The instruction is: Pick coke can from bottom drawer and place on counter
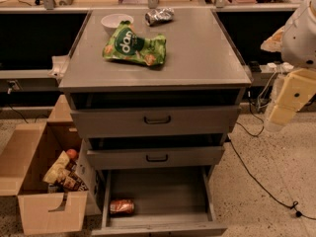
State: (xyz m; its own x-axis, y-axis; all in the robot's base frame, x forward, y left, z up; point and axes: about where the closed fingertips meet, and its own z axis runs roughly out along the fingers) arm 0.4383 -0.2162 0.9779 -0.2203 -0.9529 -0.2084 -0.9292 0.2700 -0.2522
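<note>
Bottom drawer [163, 189]: pulled wide open at the foot of the cabinet, grey floor showing
Coke can [121, 206]: lying on its side in the drawer's front left corner, close to the left wall and near the front wall
Cardboard box [37, 214]: on the floor just left of the cabinet, flaps open, snack packets inside
Black cable [256, 177]: trailing over the speckled floor on the right
Middle drawer [197, 157]: out a little, black loop handle in the centre
Top drawer [197, 121]: out a little less, same handle
My gripper [276, 116]: hanging off the cabinet's right side above counter height, well apart from the can and touching nothing
My jaws: wide open
Counter [202, 53]: flat grey slab over the drawers
Green snack bag [134, 46]: crumpled on the counter's left half
White bowl [116, 21]: behind the bag, near the back left
Silver can [159, 16]: just right of the bowl
Tan bench [98, 0]: behind the counter, with metal posts
</note>
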